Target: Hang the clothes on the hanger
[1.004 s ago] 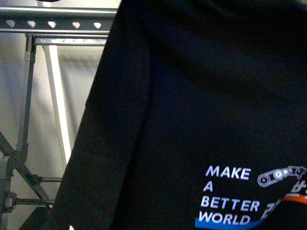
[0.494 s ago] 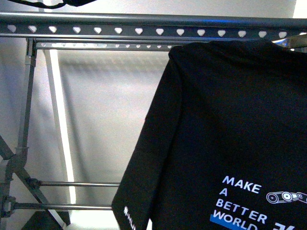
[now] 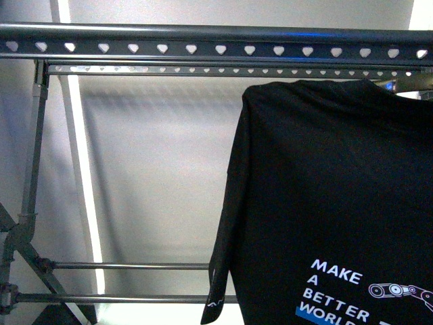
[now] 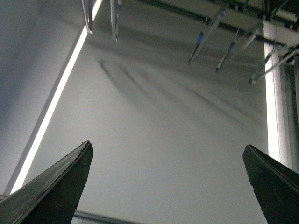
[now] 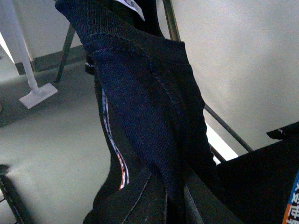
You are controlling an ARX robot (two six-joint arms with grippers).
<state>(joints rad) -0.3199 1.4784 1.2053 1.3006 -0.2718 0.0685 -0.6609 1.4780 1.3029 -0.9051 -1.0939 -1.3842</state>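
Left gripper (image 4: pixel 167 147): fully spread. In the left wrist view its two dark fingers (image 4: pixel 60 182) stand at opposite sides of the frame. Nothing is between them and nothing touches them. Beyond them there are pale wall (image 4: pixel 154 140), bright light strips, some rails near the top and another at the bottom.

Right gripper: how far it is open cannot be told. The right wrist view shows at close range the dark cloth of the T-shirt (image 5: pixel 149 116), with floor, wall and rack bars around it. A ribbed collar band and a white label (image 5: pixel 133 5) show at the top. A straight dark bar lies against the cloth low in the frame, but it cannot be told whether this is a finger or part of the rack. No grip on the cloth can be confirmed.

T-shirt (image 3: pixel 325 189), front view: it hangs on the right side, with its top edge just under the rack's top rail (image 3: pixel 203 40), the one with the row of heart-shaped holes. What carries the garment at its upper right is blurred and cannot be made out. One sleeve (image 3: pixel 220 284) hangs straight down, with a small white mark near its hem.

Cut off: the right part of the shirt runs out of frame, and the white print (image 3: pixel 338 291) is clipped at the bottom, with "MAKE A BETTER" legible and the next line only partly so. The rack's lower crossbars (image 3: pixel 128 266) pass behind the sleeve.
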